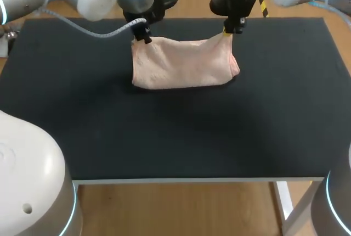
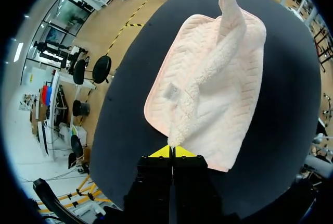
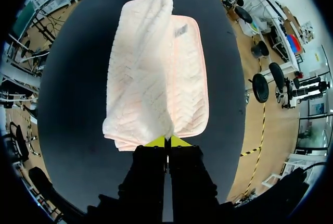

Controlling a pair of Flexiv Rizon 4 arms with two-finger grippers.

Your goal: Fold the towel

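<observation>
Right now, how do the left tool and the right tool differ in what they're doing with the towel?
The left tool grips the towel at its left raised corner; the right tool grips the right one. A pale cable loops beside the left tool; none shows by the right tool. Both are shut on the towel, holding one edge above the table.
</observation>
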